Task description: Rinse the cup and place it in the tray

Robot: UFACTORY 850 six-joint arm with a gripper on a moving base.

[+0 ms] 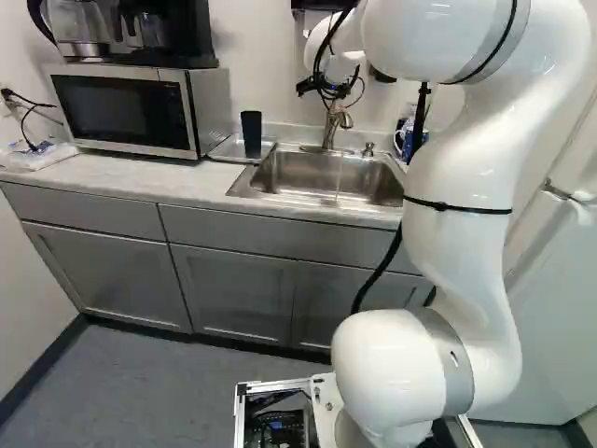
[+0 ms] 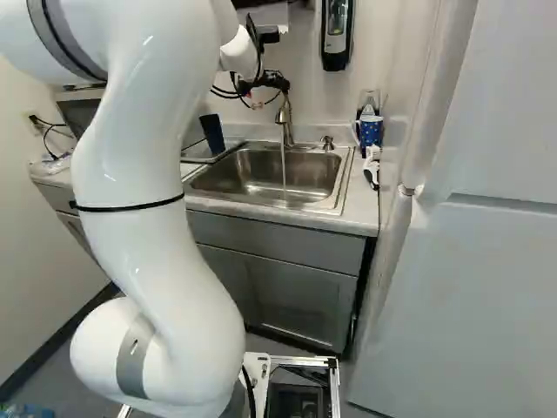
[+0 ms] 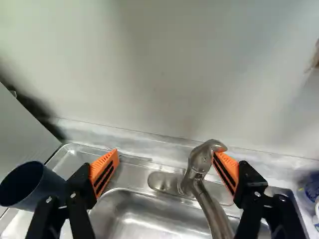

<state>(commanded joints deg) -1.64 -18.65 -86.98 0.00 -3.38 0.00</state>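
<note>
My gripper [image 1: 331, 88] is over the back of the sink [image 1: 322, 177], at the faucet. In the wrist view the gripper [image 3: 165, 154] is open, nothing held; one orange pad [image 3: 227, 169] is right beside the top of the faucet [image 3: 200, 162], and whether they touch I cannot tell. Water [image 2: 283, 167] runs from the spout into the sink. The dark blue cup [image 1: 252, 133] is upright on the metal tray [image 1: 230, 147] left of the sink, and in the wrist view the cup [image 3: 32, 184] is outside the other finger.
A microwave [image 1: 131, 107] with a coffee maker [image 1: 154, 33] on top stands left of the tray. Right of the sink are a soap pump [image 2: 327, 142], a blue mug [image 2: 370, 131] and a white item [image 2: 372, 165]. The wall [image 3: 164, 64] is close behind the faucet.
</note>
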